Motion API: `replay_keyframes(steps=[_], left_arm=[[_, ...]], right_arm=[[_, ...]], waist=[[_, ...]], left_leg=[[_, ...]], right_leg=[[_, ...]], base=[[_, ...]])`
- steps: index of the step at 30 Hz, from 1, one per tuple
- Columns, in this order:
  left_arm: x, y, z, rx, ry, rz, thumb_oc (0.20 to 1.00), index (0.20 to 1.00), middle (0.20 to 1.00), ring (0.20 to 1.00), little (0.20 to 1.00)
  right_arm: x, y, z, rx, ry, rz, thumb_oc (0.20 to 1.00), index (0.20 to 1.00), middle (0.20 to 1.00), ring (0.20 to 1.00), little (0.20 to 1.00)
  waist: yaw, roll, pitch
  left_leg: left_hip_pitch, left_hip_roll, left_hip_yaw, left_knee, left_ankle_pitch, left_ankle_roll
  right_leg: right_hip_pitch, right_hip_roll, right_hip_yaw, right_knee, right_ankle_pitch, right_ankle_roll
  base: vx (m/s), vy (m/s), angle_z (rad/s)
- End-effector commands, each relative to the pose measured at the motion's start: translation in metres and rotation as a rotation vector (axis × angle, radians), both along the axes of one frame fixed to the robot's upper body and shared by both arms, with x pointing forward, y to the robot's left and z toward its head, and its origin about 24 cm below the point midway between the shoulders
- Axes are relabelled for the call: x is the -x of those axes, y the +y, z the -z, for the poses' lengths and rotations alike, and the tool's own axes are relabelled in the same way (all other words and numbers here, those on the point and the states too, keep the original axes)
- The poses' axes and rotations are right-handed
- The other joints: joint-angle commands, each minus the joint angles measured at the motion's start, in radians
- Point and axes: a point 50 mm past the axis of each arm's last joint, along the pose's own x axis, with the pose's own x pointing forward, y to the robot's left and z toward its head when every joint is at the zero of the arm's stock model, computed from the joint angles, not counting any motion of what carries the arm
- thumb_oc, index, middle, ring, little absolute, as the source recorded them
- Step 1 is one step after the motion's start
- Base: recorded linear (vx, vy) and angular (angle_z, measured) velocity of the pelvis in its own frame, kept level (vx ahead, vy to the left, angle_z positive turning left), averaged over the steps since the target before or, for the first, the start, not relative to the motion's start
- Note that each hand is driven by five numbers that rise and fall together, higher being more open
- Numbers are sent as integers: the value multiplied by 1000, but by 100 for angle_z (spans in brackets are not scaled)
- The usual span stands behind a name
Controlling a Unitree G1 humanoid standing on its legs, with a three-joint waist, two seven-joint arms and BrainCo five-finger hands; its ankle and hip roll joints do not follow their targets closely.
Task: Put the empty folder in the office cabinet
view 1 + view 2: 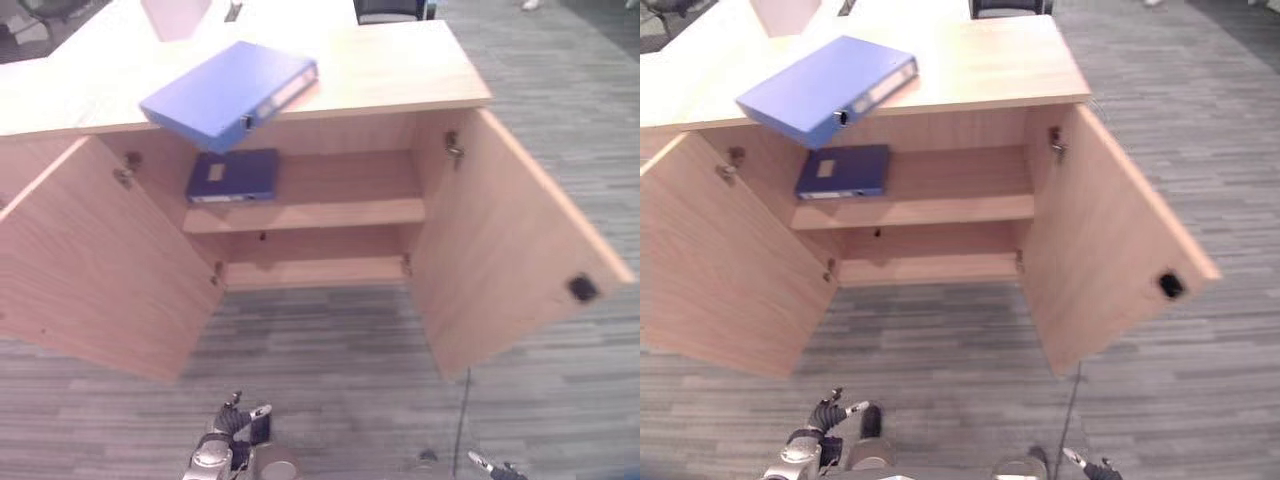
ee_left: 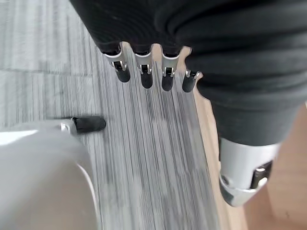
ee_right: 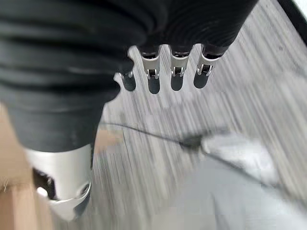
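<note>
Left hand, left eye view: silver, dark-tipped left hand point(image 1: 232, 440) low in the frame over the grey striped carpet point(image 1: 330, 370), fingers relaxed, holding nothing.
Right hand, left eye view: fingertips of the right hand point(image 1: 490, 466) at the lower right edge; posture cannot be read here.
Cabinet, left eye view: light wooden office cabinet point(image 1: 400, 80) with both doors swung wide, left door point(image 1: 90, 270) and right door point(image 1: 510, 250).
Folder, left eye view: large blue lever-arch folder point(image 1: 228, 92) lying flat on the cabinet top, one corner overhanging the front edge.
Shelf, left eye view: smaller dark blue box file point(image 1: 233, 176) lying on the upper shelf point(image 1: 340, 212), left side; lower shelf point(image 1: 310, 270) beneath.
Right eye view: same layout; folder on the top, box file on the upper shelf.
Left wrist view: left hand's fingers straight and spread above the carpet, thumb apart, nothing between them.
Right wrist view: right hand's fingers point(image 3: 153, 76) straight in a row, thumb apart, grasping nothing.
</note>
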Motion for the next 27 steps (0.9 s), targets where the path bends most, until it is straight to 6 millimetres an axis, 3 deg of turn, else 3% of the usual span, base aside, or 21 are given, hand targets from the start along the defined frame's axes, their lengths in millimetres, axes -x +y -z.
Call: replay_keyframes(steps=[1, 3, 4, 6, 8, 10, 12, 14, 15, 17, 20, 24, 27], left_arm=[[-9, -20, 0, 60, -56, 4, 1000, 1000, 1000, 1000, 1000], [-12, -19, -2, 54, -61, 13, 1000, 1000, 1000, 1000, 1000], [-16, -17, -4, 44, -70, 25, 1000, 1000, 1000, 1000, 1000], [-26, -7, -12, 11, -97, 58, 1000, 1000, 1000, 1000, 1000], [-25, -5, -12, 4, -91, 63, 1000, 1000, 1000, 1000, 1000], [-21, 1, -11, -13, -68, 62, 1000, 1000, 1000, 1000, 1000], [-16, 4, -9, -16, -49, 61, 1000, 1000, 1000, 1000, 1000], [-12, 5, -7, -18, -31, 65, 1000, 1000, 1000, 1000, 1000], [-11, 6, -7, -20, -28, 64, 1000, 1000, 1000, 1000, 1000], [-8, 7, -6, -22, -12, 54, 1000, 1000, 1000, 1000, 1000], [-8, 5, -5, -18, -11, 50, 1000, 1000, 1000, 1000, 1000], [-10, -1, -4, -8, -20, 52, 1000, 1000, 1000, 1000, 1000], [-17, -5, -6, -2, -49, 58, 1000, 1000, 1000, 1000, 1000]], right_arm=[[-8, -39, -13, 105, -16, -8, 1000, 1000, 1000, 1000, 1000], [-7, -38, -12, 99, -14, 4, 1000, 1000, 1000, 1000, 1000], [-8, -37, -12, 95, -18, 20, 1000, 1000, 1000, 1000, 1000], [-22, -29, -12, 71, -60, 41, 1000, 1000, 1000, 1000, 1000], [-25, -27, -12, 65, -67, 38, 1000, 1000, 1000, 1000, 1000], [-35, -22, -13, 59, -97, 16, 1000, 1000, 1000, 1000, 1000], [-43, -15, -13, 43, -131, -2, 1000, 1000, 1000, 1000, 1000], [-48, -7, -13, 23, -160, -13, 1000, 1000, 1000, 1000, 1000], [-48, -4, -13, 15, -165, -20, 1000, 1000, 1000, 1000, 1000], [-48, 0, -12, 10, -164, -37, 1000, 1000, 1000, 1000, 1000], [-47, 1, -12, 7, -164, -33, 1000, 1000, 1000, 1000, 1000], [-48, 2, -12, 2, -171, -13, 1000, 1000, 1000, 1000, 1000], [-50, 1, -12, 11, -167, -16, 1000, 1000, 1000, 1000, 1000]], waist=[[3, 74, -12], [4, 63, -14], [6, 49, -18], [23, 23, -16], [25, 23, -12], [40, 33, 1], [33, 45, 6], [18, 59, 15], [17, 63, 15], [20, 63, 19], [16, 59, 26], [-10, 54, 42], [-22, 64, 59]], left_leg=[[-41, 131, -57, -36, 88, -22], [-38, 115, -49, -35, 67, -15], [-35, 92, -38, -40, 47, -1], [17, 0, 46, -92, 1, 63], [28, -13, 54, -94, -7, 76], [52, -31, 85, -97, -24, 99], [67, -55, 85, -104, -33, 122], [97, -89, 80, -116, -43, 153], [104, -99, 82, -120, -43, 160], [135, -124, 93, -129, -64, 169], [151, -139, 84, -131, -77, 172], [174, -164, 61, -146, -89, 177], [179, -163, 51, -146, -100, 178]], right_leg=[[-16, 45, 46, 92, -149, 23], [-19, 27, 46, 88, -127, 35], [-30, 4, 45, 89, -76, 50], [-92, -64, 23, 127, 224, 58], [-108, -74, 17, 149, 251, 58], [-140, -95, -66, 197, 298, 45], [-157, -46, -89, 231, 248, 37], [-193, 64, -61, 266, 140, 11], [-197, 96, -70, 258, 104, 8], [-190, 141, -146, 193, 25, -19], [-188, 171, -151, 121, 10, -25], [-244, 198, -67, 15, 61, -13], [-298, 191, -70, -10, 99, 0]], base=[[98, 283, 34], [94, 276, 17], [167, 526, -5], [195, 719, 0], [84, 383, -8], [60, 398, -8], [62, 431, -34], [84, 430, 12], [78, 308, 37], [95, 177, 9], [89, 55, 4], [86, 3, 20], [57, -65, 20]])
